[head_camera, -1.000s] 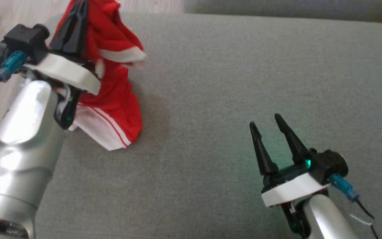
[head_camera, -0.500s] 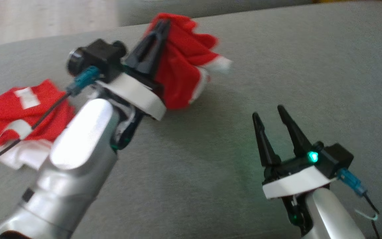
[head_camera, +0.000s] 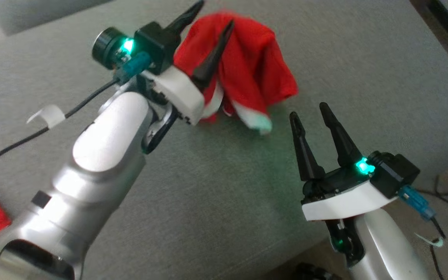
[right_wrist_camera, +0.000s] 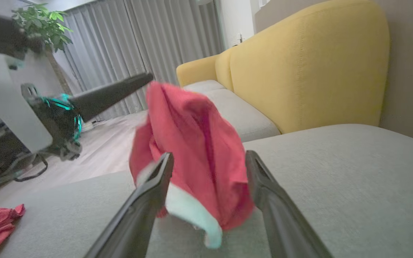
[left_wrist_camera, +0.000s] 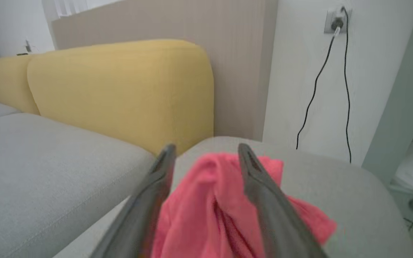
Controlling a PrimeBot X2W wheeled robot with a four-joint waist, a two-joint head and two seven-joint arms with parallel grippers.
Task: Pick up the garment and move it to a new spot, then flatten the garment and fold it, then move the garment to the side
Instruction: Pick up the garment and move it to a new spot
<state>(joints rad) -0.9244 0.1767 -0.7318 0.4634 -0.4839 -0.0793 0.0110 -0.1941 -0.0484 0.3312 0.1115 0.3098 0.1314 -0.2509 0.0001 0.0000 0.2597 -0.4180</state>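
1. The garment rises in a tall bunched peak over the grey cushion. Its long axis is upright, with the white hem lowest.
2. Left gripper: fingers spread wide either side of the peak. I cannot tell whether they touch the cloth.
3. Right gripper: fingers spread, holding nothing, near the hem.

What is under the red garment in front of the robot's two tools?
Grey seat cushion shows around the lower edge of the red garment, so that lies beneath. The heaped cloth hides the patch it covers, so nothing else can be confirmed there.
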